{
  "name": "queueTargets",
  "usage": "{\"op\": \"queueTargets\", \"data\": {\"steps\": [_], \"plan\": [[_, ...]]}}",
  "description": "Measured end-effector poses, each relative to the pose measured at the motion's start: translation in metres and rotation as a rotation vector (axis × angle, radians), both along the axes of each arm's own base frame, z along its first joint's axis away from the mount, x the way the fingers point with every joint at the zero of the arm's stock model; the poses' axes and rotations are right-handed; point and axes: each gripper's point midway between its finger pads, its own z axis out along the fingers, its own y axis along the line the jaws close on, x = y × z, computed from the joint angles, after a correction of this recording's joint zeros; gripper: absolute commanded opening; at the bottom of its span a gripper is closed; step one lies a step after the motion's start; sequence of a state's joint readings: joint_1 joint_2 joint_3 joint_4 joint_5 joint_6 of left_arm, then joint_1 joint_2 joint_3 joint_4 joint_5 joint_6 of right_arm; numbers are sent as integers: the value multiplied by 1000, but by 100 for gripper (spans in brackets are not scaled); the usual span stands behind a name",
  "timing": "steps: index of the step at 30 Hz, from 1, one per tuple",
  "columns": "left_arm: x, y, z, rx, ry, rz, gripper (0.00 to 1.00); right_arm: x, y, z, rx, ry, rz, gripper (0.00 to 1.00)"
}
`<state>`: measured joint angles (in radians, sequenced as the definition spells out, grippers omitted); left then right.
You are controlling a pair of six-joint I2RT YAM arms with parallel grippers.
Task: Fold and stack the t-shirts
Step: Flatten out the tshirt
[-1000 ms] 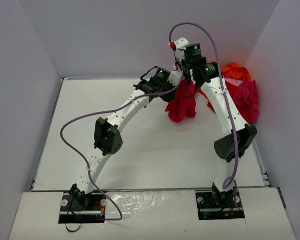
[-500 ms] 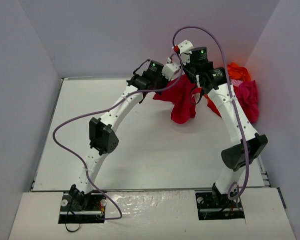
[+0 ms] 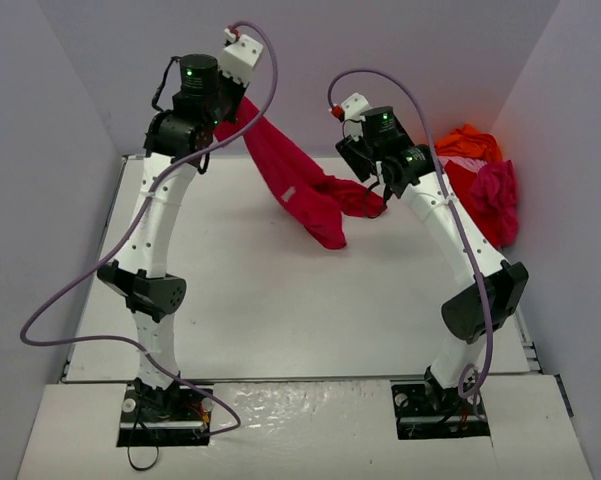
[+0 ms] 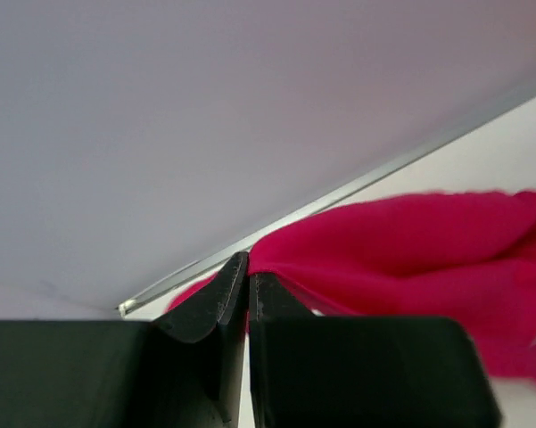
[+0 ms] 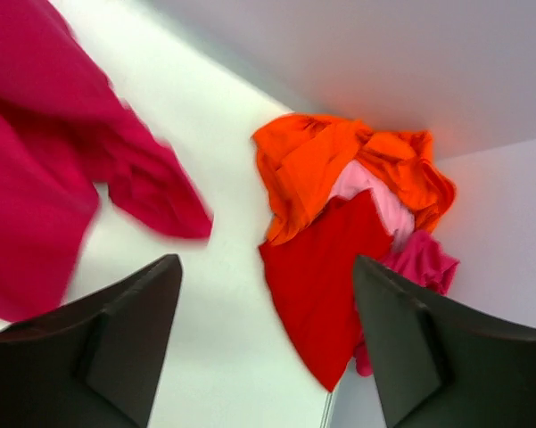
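My left hand (image 4: 247,267) is pinched shut on the crimson shirt (image 4: 410,241), held high. The cloth drapes down to the desk (image 3: 280,300). It carries a small white label (image 3: 290,193), unreadable. My right hand (image 5: 266,260) is spread open beside the shirt's low end. The shirt pile (image 5: 321,223) lies just beyond it: orange, red, pinks.
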<state>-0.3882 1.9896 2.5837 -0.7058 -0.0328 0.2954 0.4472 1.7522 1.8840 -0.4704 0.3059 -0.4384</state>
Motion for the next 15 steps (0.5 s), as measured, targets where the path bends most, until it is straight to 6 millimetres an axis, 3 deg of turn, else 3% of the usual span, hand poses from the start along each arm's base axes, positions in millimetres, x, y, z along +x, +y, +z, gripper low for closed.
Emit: {"op": "queueTargets", "data": {"steps": [1,5,8,11,15], "plan": [[-4,6,7,3,-15,13,0,-4,6,-14,-6,35,16,88],[-12,12,14,24,-30,31,0,-25,36,-61,14,177,116,89],[-8,9,-1,55,1,31,0,-49,62,-87,87,301,240,80],[0,7,-19,80,36,34,0,-73,79,-112,158,426,337,76],[9,7,-38,112,71,52,0,-98,99,-132,238,540,424,70]]}}
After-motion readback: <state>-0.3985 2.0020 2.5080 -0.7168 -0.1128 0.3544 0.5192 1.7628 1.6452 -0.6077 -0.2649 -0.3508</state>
